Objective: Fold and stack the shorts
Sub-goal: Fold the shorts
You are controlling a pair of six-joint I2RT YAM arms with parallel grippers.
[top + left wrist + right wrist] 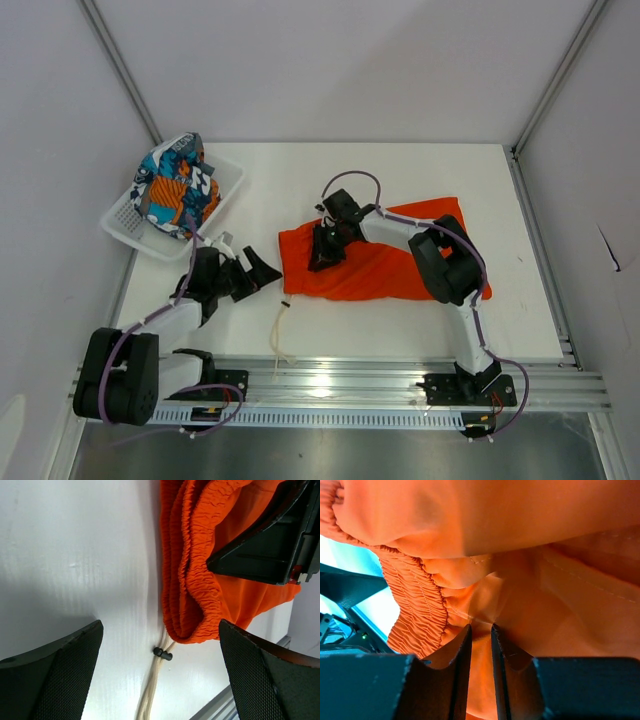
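2 pairs are listed for folding and stacking. What is recorded as complete? — Inspector

0 folds are judged finished. The orange shorts (385,268) are laid roughly flat at the middle of the table (400,180), with the waistband (192,595) turned toward the left arm. The patterned shorts (178,185) are bundled in the white basket (125,228) at the far left corner, so no stack is begun. — Technician

How are the grippers set? — Inspector

The right gripper (481,632) is held part open over a fold of the orange shorts just behind the waistband. The left gripper (159,630) is held with its jaws wide apart and nothing between them, just beside the waistband corner. — Technician

Which edges and clearances are to be noted? — Inspector

The white drawstring (281,335) is trailed from the waistband toward the near edge of the table. Snagging on the rail (400,378) there is considered possible. Bare surface is available beyond the orange shorts and on their near side, which is judged sufficient for a fold in either direction. The basket is placed well apart from the orange shorts, so a reach by the left arm is expected for the 2nd pair. — Technician
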